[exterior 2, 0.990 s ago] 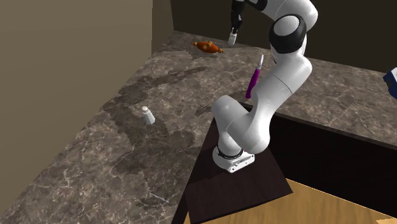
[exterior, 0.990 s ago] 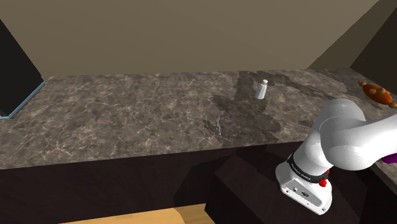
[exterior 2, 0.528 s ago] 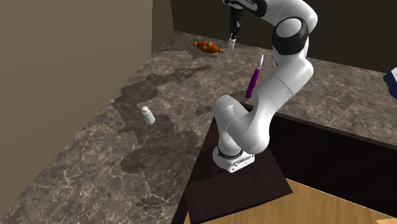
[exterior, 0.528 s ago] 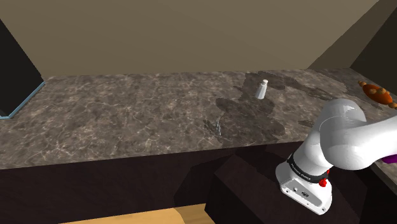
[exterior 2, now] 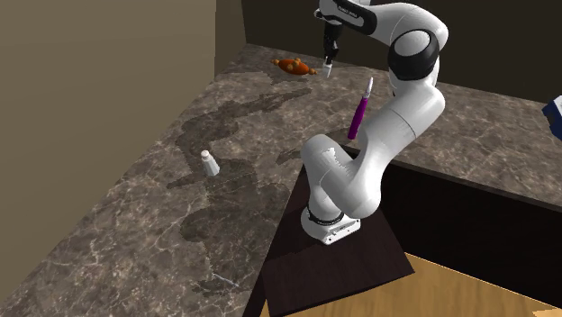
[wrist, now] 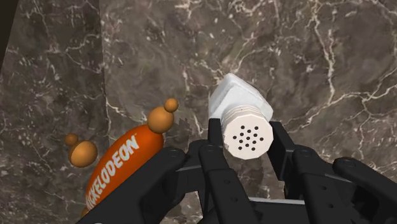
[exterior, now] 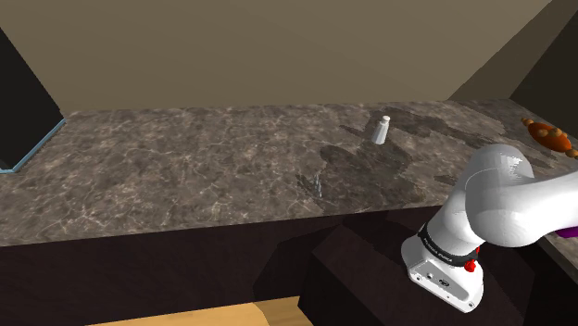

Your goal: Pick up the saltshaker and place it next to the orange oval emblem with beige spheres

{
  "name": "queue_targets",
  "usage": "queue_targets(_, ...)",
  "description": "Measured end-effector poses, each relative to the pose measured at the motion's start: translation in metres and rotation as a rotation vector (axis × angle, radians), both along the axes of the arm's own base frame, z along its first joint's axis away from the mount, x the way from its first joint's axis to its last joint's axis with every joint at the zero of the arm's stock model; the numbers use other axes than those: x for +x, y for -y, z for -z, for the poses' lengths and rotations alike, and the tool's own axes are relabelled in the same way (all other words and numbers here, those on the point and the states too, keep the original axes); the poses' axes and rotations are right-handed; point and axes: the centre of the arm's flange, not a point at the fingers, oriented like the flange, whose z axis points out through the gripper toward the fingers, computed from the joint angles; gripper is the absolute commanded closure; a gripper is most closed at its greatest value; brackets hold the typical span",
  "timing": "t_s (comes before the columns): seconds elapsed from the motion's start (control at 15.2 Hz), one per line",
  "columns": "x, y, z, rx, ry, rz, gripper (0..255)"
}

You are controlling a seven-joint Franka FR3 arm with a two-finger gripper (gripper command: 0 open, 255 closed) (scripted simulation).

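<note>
Dark marbled counter (exterior 2: 180, 207). The claw (wrist: 248, 141) is clamped on the white saltshaker (wrist: 240, 111) up by its holed cap, just beside the orange emblem (wrist: 118, 167). Looks light, rigid and kinda slick, so I'd squeeze the flat sides, not the cap.

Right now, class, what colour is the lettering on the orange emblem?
White lettering on the orange emblem, clearest in the wrist view.
</note>
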Motion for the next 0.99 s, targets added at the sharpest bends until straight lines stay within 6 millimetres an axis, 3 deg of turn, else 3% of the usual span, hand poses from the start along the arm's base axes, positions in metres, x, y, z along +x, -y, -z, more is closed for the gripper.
queue_targets(0.53,0.0,-0.001,0.04,0.0,0.0,0.0,255)
queue_targets(0.92,0.0,-0.001,0.044,0.0,0.0,0.0,255)
queue_targets(0.99,0.0,-0.001,0.044,0.0,0.0,0.0,0)
